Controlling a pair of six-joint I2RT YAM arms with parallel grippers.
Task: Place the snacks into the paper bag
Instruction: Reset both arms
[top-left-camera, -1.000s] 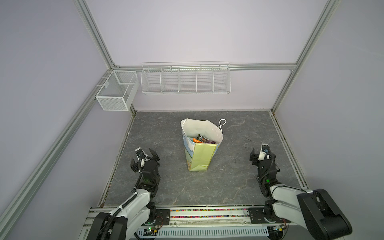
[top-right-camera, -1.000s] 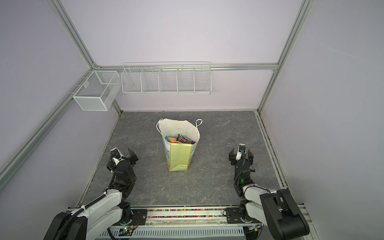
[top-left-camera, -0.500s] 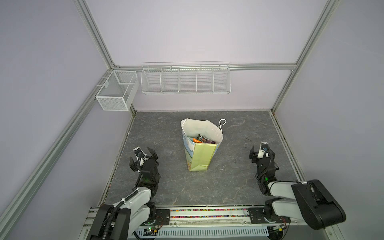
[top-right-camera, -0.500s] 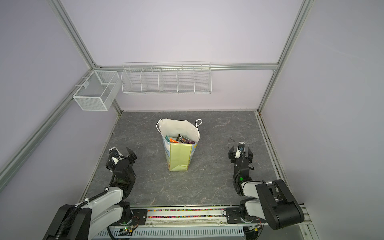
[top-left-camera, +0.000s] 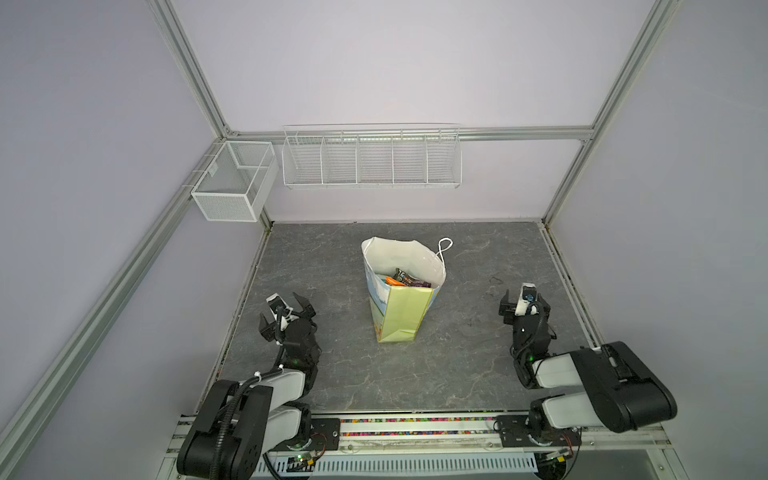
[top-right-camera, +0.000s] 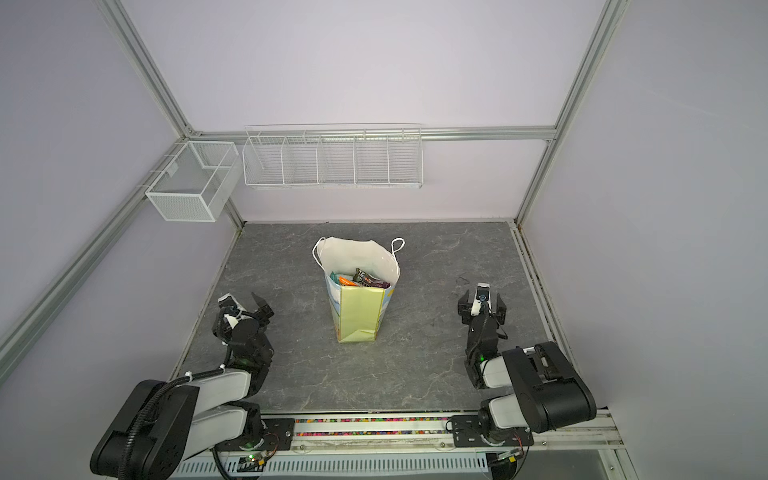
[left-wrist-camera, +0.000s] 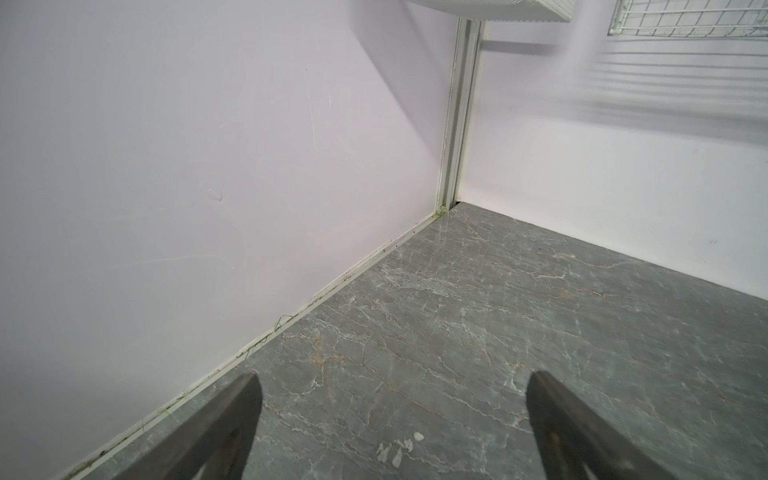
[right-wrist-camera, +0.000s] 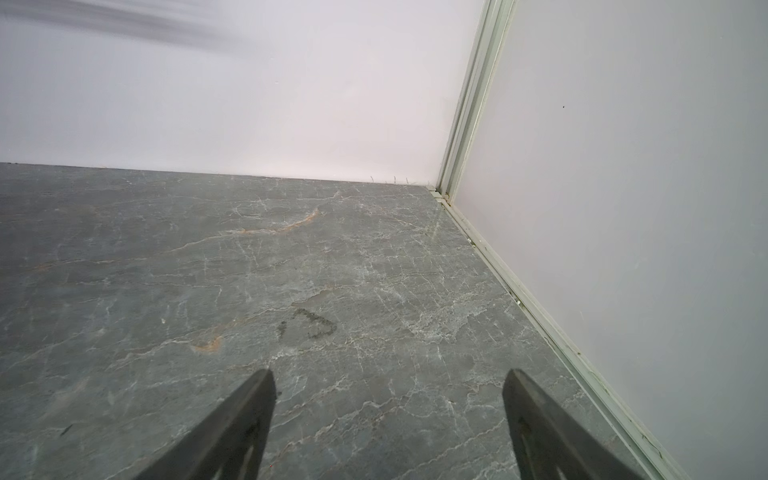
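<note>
Folded in tighter toward the front rail than a second ago: the left arm (top-left-camera: 245, 411) and the right arm (top-left-camera: 606, 386), elbows swung up and forward, wrists barely shifted, bag in the same spot.

Underneath it all, a grey veined table (top-left-camera: 478, 257), running wall to wall inside a pale lilac enclosure framed in aluminium. On the back wall, a long white wire rack (top-left-camera: 372, 160) split into five compartments. Beside it, in the back-left corner, a smaller white mesh basket (top-left-camera: 235, 187).

Near the middle of the table, upright and open-mouthed in both top views, the paper bag (top-left-camera: 401, 320) (top-right-camera: 359, 318): pale yellow-green side toward the camera, printed panels on the flanks, white inside.

Well apart from the bag on its left, low over the table, the left gripper (top-left-camera: 286, 318) (top-right-camera: 241, 318), jaws spread wide and empty. Same story from the left wrist view (left-wrist-camera: 392, 376): two dark fingers far apart, only bare table and wall corner between them. Well apart on the bag's right, the right gripper (top-left-camera: 524, 309) (top-right-camera: 482, 309), likewise released and holding nothing, with bare veined table between its fingers in the right wrist view (right-wrist-camera: 390, 372).

Down inside the bag, below the rim, the snacks (top-left-camera: 405, 280) (top-right-camera: 361, 280): an orange packet, a brown-purple one and a sliver of teal showing, the rest hidden, full count impossible to tell.

Smallest, a white cord handle (top-left-camera: 444, 245), looped out over the bag's far right corner.
</note>
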